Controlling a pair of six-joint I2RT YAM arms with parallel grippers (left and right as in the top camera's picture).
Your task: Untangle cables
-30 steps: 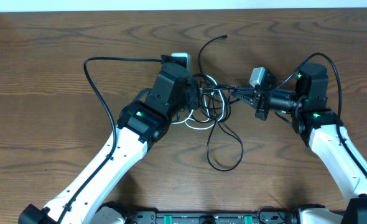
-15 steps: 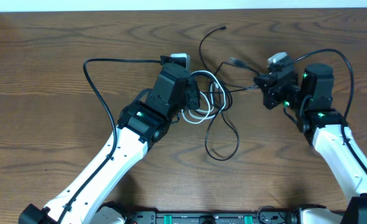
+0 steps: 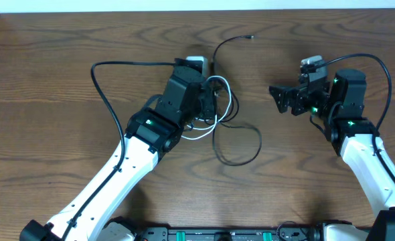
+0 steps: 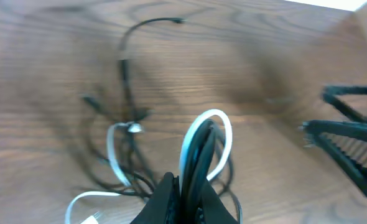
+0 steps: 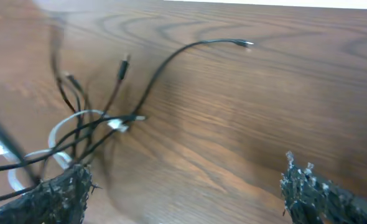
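Note:
The cables (image 3: 225, 119) lie in a loose tangle of thin black cords and one white cord at the table's centre. One black end (image 3: 251, 37) reaches toward the far edge. My left gripper (image 3: 209, 102) is shut on a loop of black and white cables (image 4: 203, 140), which rises between its fingers (image 4: 165, 196). My right gripper (image 3: 280, 99) hovers to the right of the tangle, open, with nothing in it. In the right wrist view the right gripper (image 5: 186, 193) shows only bare wood between its fingers. The cables (image 5: 84, 127) lie ahead on its left.
A white wrist camera (image 3: 196, 63) sits on the left gripper. A thicker black arm cable (image 3: 102, 90) arcs over the table at the left. Another black arm cable (image 3: 378, 67) loops above the right arm. The wooden table (image 3: 50, 100) ends at a far edge along the top.
My right gripper has opened and let go of the black cable it was pulling, then drawn back to the right. The freed cords have settled back toward the left gripper.

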